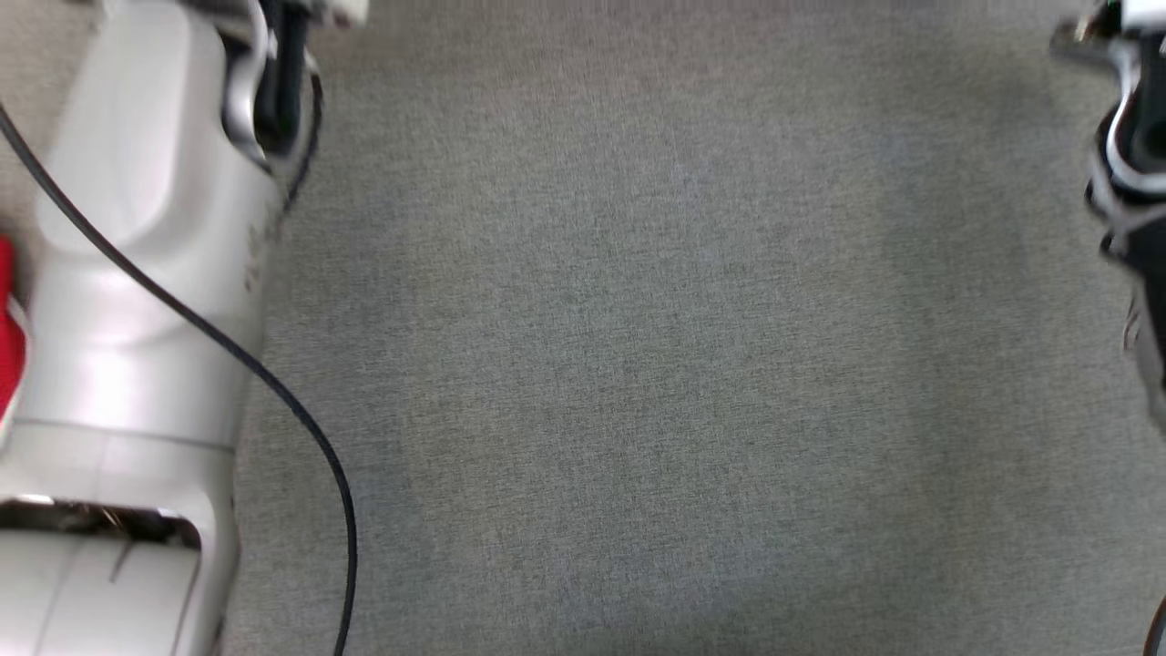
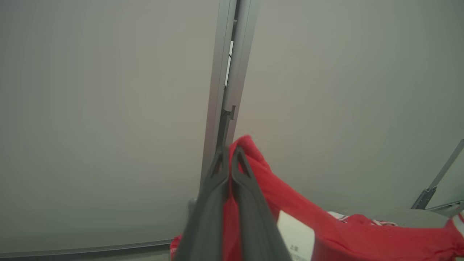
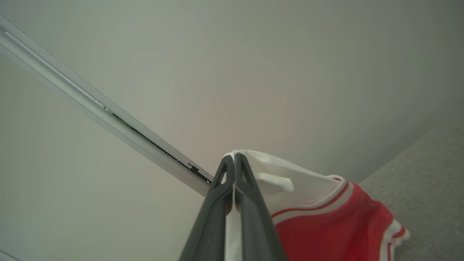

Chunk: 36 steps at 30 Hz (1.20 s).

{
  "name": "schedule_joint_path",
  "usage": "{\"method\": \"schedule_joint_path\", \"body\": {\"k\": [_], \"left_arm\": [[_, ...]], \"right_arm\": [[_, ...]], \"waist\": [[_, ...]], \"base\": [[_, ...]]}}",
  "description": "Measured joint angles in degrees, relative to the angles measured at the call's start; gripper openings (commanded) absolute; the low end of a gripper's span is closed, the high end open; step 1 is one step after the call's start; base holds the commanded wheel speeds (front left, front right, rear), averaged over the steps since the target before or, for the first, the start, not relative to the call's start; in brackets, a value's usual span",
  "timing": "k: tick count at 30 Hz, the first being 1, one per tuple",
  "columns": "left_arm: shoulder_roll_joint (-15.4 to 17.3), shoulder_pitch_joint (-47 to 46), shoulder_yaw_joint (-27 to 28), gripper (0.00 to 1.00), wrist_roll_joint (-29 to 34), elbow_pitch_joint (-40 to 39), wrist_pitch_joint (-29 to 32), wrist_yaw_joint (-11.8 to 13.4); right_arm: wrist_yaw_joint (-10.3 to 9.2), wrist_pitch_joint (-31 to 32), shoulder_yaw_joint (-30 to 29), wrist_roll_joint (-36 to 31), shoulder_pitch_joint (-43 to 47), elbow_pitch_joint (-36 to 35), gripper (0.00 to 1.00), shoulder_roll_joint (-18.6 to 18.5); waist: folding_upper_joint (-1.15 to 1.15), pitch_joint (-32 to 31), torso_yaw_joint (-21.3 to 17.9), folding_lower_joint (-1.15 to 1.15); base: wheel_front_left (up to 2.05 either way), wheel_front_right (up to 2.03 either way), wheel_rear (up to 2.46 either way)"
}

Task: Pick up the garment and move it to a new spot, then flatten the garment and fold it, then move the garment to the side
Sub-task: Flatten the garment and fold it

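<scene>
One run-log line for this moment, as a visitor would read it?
left end effector: shut on garment | right end effector: shut on garment

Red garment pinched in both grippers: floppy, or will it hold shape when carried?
Likely floppy: the garment drapes in soft folds away from the left gripper. Probably light: a thin pinched edge in the right gripper seems to carry it. It may sag between the two grips.

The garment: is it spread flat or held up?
Held up, bunched: the left end effector and right end effector each pinch the garment, which drapes from them.
</scene>
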Motion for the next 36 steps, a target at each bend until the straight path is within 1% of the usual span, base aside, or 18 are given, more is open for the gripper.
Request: {"method": "schedule_joint_path", "body": {"k": [5,8,12,13,17,23,31,33,36], "left_arm": [[-0.5,6.0,0.4,0.00,2.4,1.2,0.0,-2.1],[-0.9,9.4,0.2,0.00,3.8,1.5,0.0,-2.9],[-1.0,13.9,-0.9,0.00,5.8,2.3,0.0,-3.9],[-1.1,16.0,-1.7,0.00,7.1,2.9,0.0,-4.2],[-1.1,20.0,-3.3,0.00,9.4,5.0,0.0,-4.5],[-1.2,24.9,-3.0,0.00,9.3,9.1,0.0,-4.1],[-1.5,31.1,1.1,0.00,4.2,11.0,0.0,-2.2],[-1.5,32.6,2.1,0.00,1.6,11.3,0.0,-2.0],[-1.6,35.1,2.8,0.00,-4.7,10.6,0.0,-0.7]], "right_arm": [[0.00,0.0,1.2,2.9,7.6,-0.5,0.00,-1.1],[0.00,0.0,1.5,4.9,11.3,-0.5,0.00,-1.6],[0.00,1.1,3.2,7.3,15.7,-0.1,0.00,-2.5],[0.00,2.0,3.4,8.8,17.6,0.6,0.00,-3.0],[0.00,4.2,4.2,10.6,21.4,3.5,0.00,-4.0],[0.00,7.0,5.4,12.2,25.8,5.8,0.00,-4.8],[0.00,11.1,8.6,12.5,30.5,6.0,0.00,-5.9],[0.00,12.0,9.3,12.5,31.6,5.8,0.00,-6.2],[0.00,12.7,10.6,12.1,33.0,5.8,0.00,-6.4]], "waist": [[0.00,-3.2,0.2,0.00],[0.00,-5.3,0.2,0.00],[0.00,-8.1,0.2,0.00],[0.00,-9.5,0.2,0.00],[0.00,-12.4,0.5,0.00],[0.00,-16.7,1.1,0.00],[0.00,-21.7,2.0,0.00],[0.00,-22.7,2.3,0.00],[0.00,-24.3,2.6,0.00]], "base": [[0.00,0.00,0.00],[0.00,0.00,0.00],[0.00,0.00,0.00],[0.00,0.00,0.00],[0.00,0.00,0.00],[0.00,0.00,0.00],[0.00,0.00,0.00],[0.00,0.00,0.00],[0.00,0.00,0.00]]}}
